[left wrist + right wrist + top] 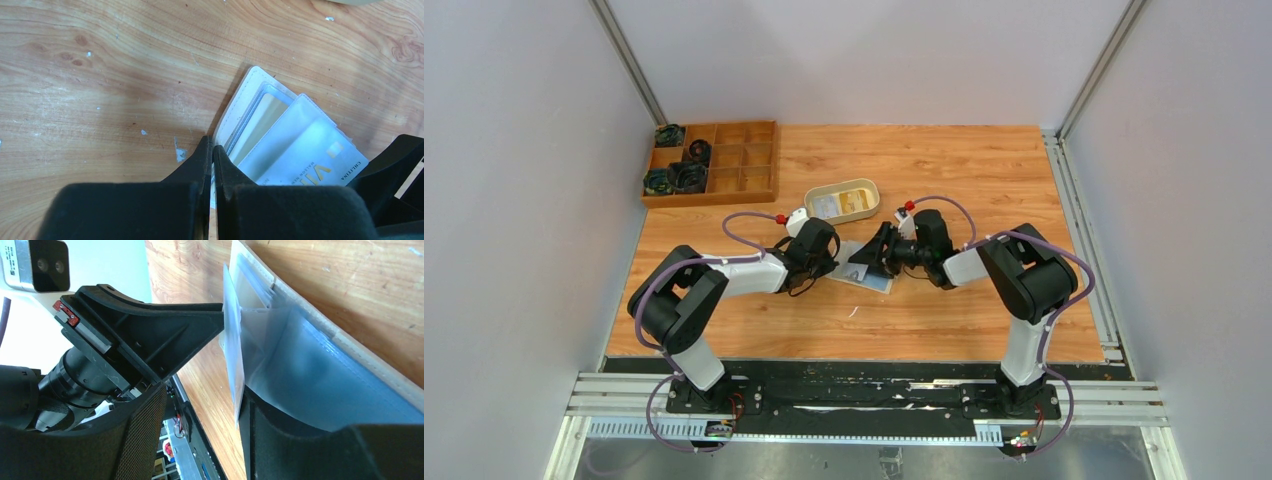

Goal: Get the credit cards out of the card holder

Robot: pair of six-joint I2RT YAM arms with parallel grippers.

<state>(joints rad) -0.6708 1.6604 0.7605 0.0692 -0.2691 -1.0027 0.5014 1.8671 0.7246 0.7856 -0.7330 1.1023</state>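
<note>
**A:** The card holder [864, 272] is lying open on the wooden table [944, 170], right between the two grippers and near the oval beige tray [871, 190].

**B:** The left gripper [212, 150] is pressing its fingers tight together, and it looks to be pinching a thin pale layer at the holder's edge.

**A:** Across from it, the right gripper [879, 255] is standing spread. Its jaws are apart, with a clear sleeve's edge rising between them.

**B:** And the cards?

**A:** Two are sitting inside the tray, and one is still in the holder. The pale blue card [320, 150] is showing its lettering through the clear sleeve, and the yellow card [262, 117] is lying in the tray.

**B:** In the right wrist view, one black finger is hanging over the holder's blue lining.
</note>
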